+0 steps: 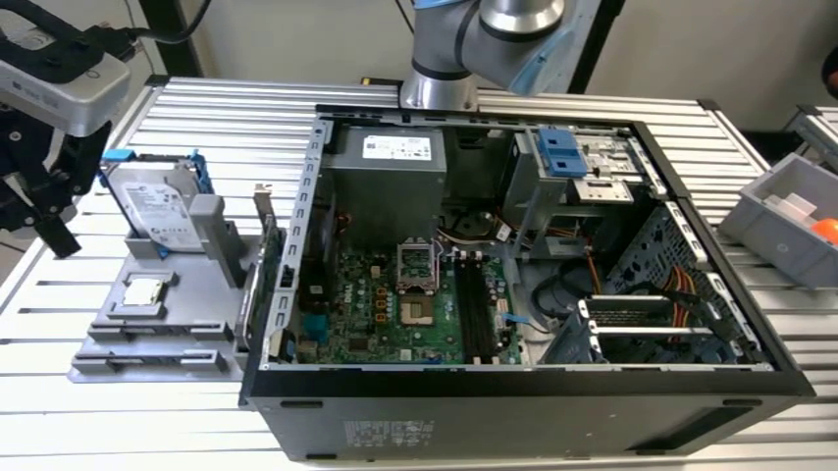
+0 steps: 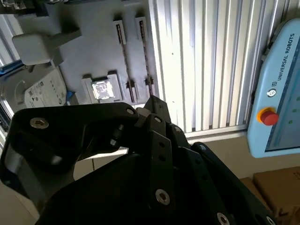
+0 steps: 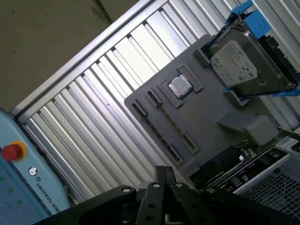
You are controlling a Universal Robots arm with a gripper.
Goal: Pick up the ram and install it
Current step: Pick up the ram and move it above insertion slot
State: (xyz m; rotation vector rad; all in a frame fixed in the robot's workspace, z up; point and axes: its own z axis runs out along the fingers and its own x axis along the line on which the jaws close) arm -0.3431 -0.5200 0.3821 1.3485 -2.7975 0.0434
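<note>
The fingers [image 3: 161, 178] were drawn together at their tips with nothing between them, as both wrist views showed. They hung above the desk [image 1: 235, 118] at the exterior view's left edge, near the drive [image 1: 157, 201], which stood on a grey holder [image 1: 171, 324]. From where I stood, the ram [image 2: 125, 58] looked like a thin strip set on edge in a holder slot just beside the chip [image 2: 101, 89], apart from the fingers. I couldn't be sure which of the two slots it was in. A green card [image 1: 271, 265] stood upright between the holder and the open case [image 1: 524, 392]. Inside the case, the long black slots [image 1: 472, 309] on the board lay well apart from the fingers. A pendant [image 2: 276, 93] rested at the desk's edge.
</note>
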